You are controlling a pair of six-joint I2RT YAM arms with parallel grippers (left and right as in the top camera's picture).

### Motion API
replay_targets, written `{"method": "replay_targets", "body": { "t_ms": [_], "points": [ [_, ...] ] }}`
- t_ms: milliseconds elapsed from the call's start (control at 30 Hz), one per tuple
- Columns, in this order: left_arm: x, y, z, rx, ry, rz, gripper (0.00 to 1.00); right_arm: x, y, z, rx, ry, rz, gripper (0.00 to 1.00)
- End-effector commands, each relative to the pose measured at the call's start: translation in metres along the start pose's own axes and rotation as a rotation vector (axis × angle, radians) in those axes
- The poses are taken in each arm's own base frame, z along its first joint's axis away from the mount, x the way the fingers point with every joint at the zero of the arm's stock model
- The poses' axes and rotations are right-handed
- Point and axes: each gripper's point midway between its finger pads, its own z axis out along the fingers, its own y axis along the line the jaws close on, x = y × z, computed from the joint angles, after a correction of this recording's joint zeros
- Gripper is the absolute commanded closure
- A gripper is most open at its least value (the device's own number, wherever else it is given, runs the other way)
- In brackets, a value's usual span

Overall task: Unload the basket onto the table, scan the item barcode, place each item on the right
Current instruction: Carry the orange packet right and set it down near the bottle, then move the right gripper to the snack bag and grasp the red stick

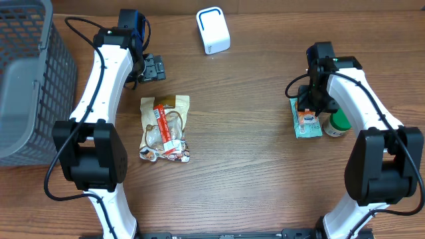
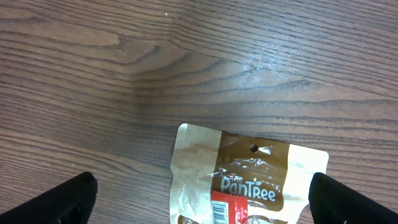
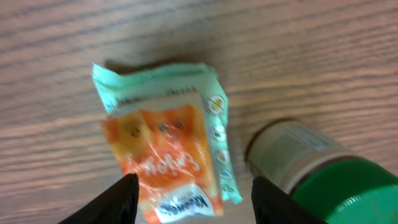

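Observation:
A white barcode scanner stands at the back of the table. An orange and mint snack pouch lies flat on the wood at the right. My right gripper hovers over it, open, its fingers either side of the pouch and not gripping it. A brown PanTree snack bag with a red label and a barcode lies left of centre. My left gripper is wide open just behind the bag's top edge, holding nothing.
A green-lidded jar stands right beside the pouch, close to my right fingers. A grey mesh basket fills the far left side.

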Motion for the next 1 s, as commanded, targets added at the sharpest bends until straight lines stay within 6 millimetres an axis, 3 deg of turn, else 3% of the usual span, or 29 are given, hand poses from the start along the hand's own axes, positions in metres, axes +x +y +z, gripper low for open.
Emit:
{"method": "replay_targets", "body": {
  "t_ms": [0,33,200,433,633,767,967],
  "points": [
    [-0.007,-0.002,-0.017,0.018,-0.044,-0.006,0.00,-0.002,0.029,0.000,-0.159,0.001,0.005,0.39],
    [-0.007,-0.002,-0.017,0.018,-0.044,-0.006,0.01,-0.002,0.044,-0.003,-0.251,0.004,0.003,0.37],
    [-0.007,-0.002,-0.017,0.018,-0.044,-0.006,0.00,0.002,0.085,-0.017,-0.467,0.024,-0.019,0.38],
    [-0.007,-0.002,-0.017,0.018,-0.044,-0.006,0.00,0.021,0.165,-0.047,-0.685,0.038,-0.167,0.55],
    [-0.007,-0.002,-0.017,0.018,-0.044,-0.006,0.00,0.045,0.242,-0.068,-0.740,0.011,-0.236,0.56],
    [-0.007,-0.002,-0.017,0.018,-0.044,-0.006,0.00,0.073,0.302,-0.090,-0.808,-0.048,-0.371,0.56],
    [-0.007,-0.002,-0.017,0.018,-0.044,-0.006,0.00,0.107,0.354,-0.095,-0.694,-0.208,-0.505,0.56]
  ]
}}
